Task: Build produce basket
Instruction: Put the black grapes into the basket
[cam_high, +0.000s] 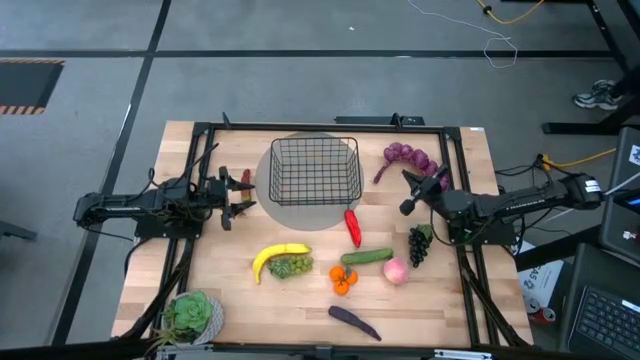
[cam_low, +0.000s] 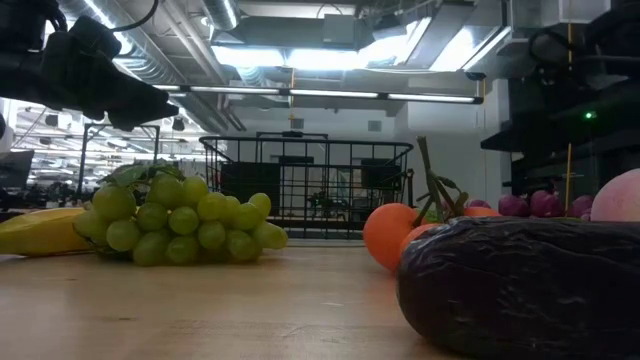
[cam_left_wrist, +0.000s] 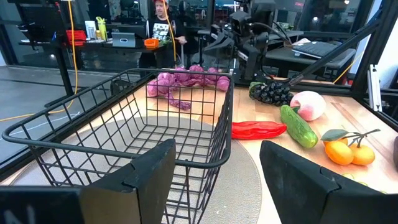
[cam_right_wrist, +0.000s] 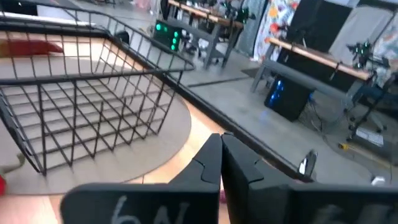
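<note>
Observed from the high view, clock directions taken with the far edge of the tabletop (cam_high: 220, 270) at twelve.

The basket (cam_high: 316, 168) sits at about twelve o'clock from the tabletop's middle, resting on a round grey disc (cam_high: 300, 215). Nothing is seen inside it.

The left claw (cam_high: 238, 194) is at about nine o'clock from the basket, just beside its rim. Its fingers (cam_left_wrist: 146, 180) stand partly open and released, grasping nothing; the left wrist view shows the basket's near wall between them.

The right claw (cam_high: 407, 192) is at about three o'clock from the basket, apart from it. Its fingers (cam_right_wrist: 208, 165) are clenched tip to tip, with nothing between them.

All produce lies on the tabletop outside the basket:
- string of purple onions, at two o'clock, just beyond the right claw;
- dark grape bunch (cam_high: 419, 244), at four o'clock, beside the right arm;
- red chili (cam_high: 352, 227), at five o'clock from the basket, touching the disc's edge;
- green cucumber (cam_high: 367, 257) and pink peach (cam_high: 396, 271), below the chili;
- orange pieces (cam_high: 342, 279), near six o'clock;
- yellow banana (cam_high: 274, 256), touching the green grape bunch (cam_high: 290, 266), at seven o'clock;
- purple eggplant (cam_high: 354, 321), nearest the front edge.

A potted green plant (cam_high: 192, 315) stands at the front left corner, at about eight o'clock.
</note>
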